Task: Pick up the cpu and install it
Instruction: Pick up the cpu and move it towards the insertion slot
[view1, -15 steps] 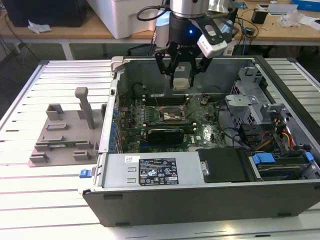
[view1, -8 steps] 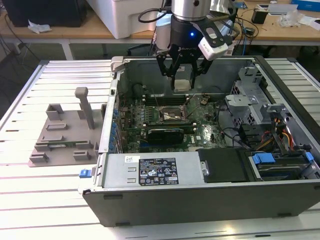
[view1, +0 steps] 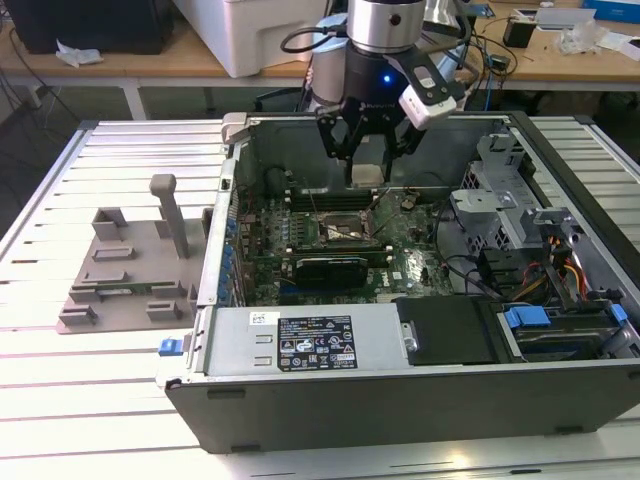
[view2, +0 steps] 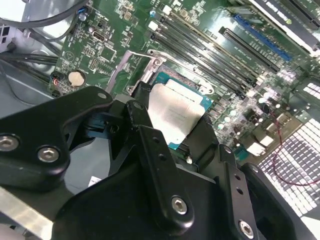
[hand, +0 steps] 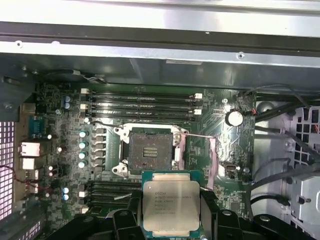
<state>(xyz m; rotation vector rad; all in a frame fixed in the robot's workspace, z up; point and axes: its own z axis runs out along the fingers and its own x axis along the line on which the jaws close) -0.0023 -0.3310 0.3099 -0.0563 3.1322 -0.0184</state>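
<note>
- The black two-fingered gripper (view1: 366, 168) hangs inside the open case, its fingers (hand: 134, 220) clamped on opposite edges of the cpu (hand: 171, 207), a flat square chip with a silvery-grey metal lid and a green rim.
- In the first wrist view the cpu is held level, lid up, just beside the open square black socket (hand: 150, 152) and not seated in it.
- The socket's metal load frame (hand: 200, 150) is swung open to one side.
- The socket sits on a green motherboard (hand: 60, 150) inside a dark grey metal computer case (view1: 400, 400) that lies on its side with the panel off.
- The case rests on a white slatted table (view1: 100, 420). Behind it are wooden benches (view1: 120, 55) with a white box (view1: 260, 35) on one.
- The cpu lid carries lines of dark print. A white-and-black printed label (view1: 315, 342) is stuck on the grey power supply housing (view1: 240, 340) at the near side of the case.
- Long black memory slots (hand: 142, 102) run beside the socket, with a black rectangular expansion card (view1: 325, 268) on the socket's other side.
- A round silver coin cell (hand: 234, 118) and black cables (hand: 280, 170) lie toward the drive cage.
- A grey plastic fixture tray (view1: 120, 275) stands on the table at the exterior view's left, apart from the case.
</note>
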